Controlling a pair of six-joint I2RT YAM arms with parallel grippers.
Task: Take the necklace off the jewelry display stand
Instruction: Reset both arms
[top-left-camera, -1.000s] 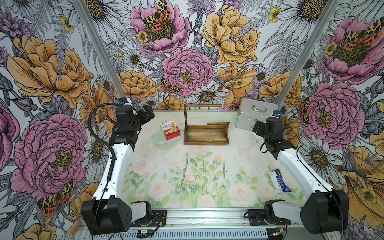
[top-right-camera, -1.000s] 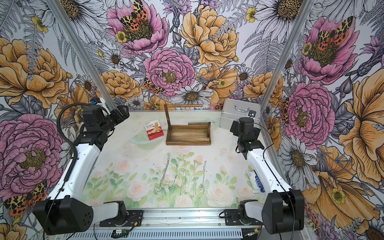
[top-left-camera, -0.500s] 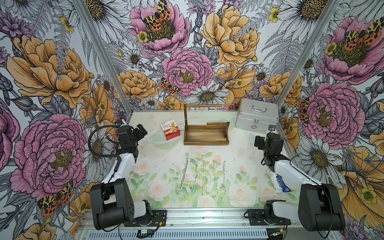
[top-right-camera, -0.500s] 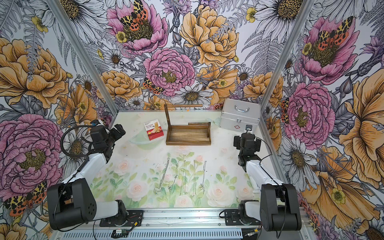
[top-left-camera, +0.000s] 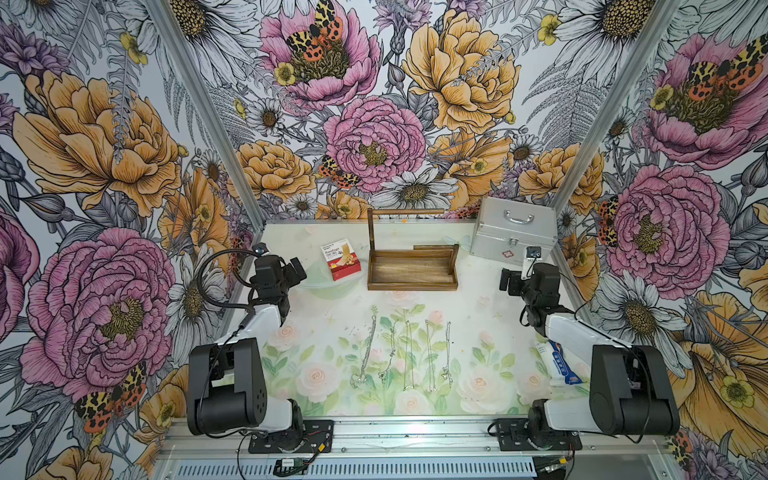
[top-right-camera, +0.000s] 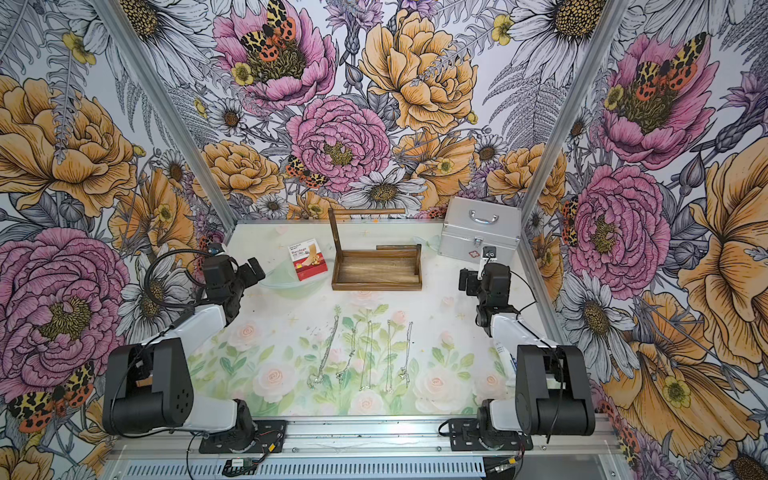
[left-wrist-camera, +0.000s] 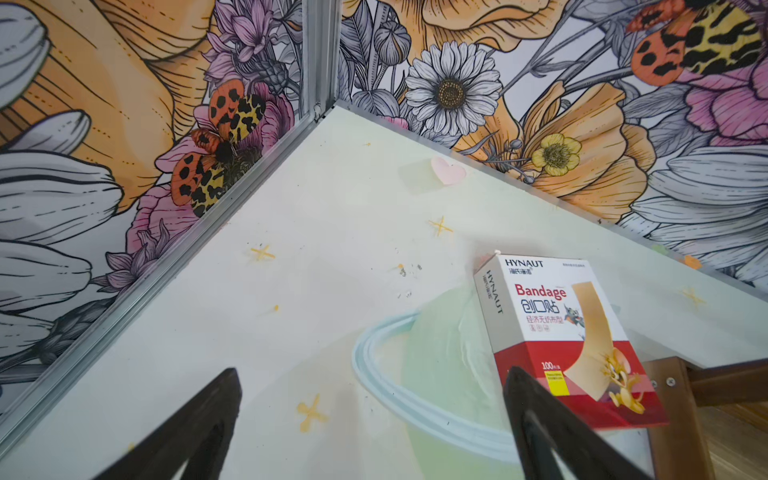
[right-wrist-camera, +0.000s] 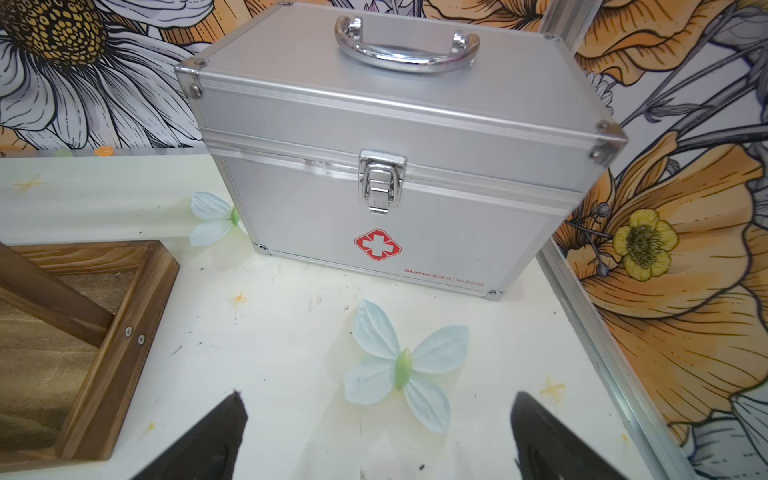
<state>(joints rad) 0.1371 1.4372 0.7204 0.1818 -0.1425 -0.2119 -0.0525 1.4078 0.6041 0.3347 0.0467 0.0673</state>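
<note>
The dark brown jewelry display stand (top-left-camera: 412, 271) (top-right-camera: 376, 270) sits at the back middle of the table; I see nothing hanging on its top rod (top-left-camera: 405, 212). Several thin silver necklaces (top-left-camera: 409, 353) (top-right-camera: 368, 355) lie stretched out side by side on the mat in front of it. My left gripper (top-left-camera: 296, 271) (left-wrist-camera: 372, 374) hangs open and empty at the left edge, level with the stand. My right gripper (top-left-camera: 508, 282) (right-wrist-camera: 378, 399) is open and empty at the right edge. A corner of the stand shows in both wrist views (left-wrist-camera: 675, 415) (right-wrist-camera: 83, 353).
A red and white bandage box (top-left-camera: 340, 259) (left-wrist-camera: 561, 332) stands left of the stand. A silver metal case (top-left-camera: 513, 232) (right-wrist-camera: 395, 166) sits at the back right. A white and blue tube (top-left-camera: 561, 365) lies beside my right arm.
Both arms have lowered their grippers toward the table, still held out above it. Both grippers stayed open. The stand and necklaces have not moved.
</note>
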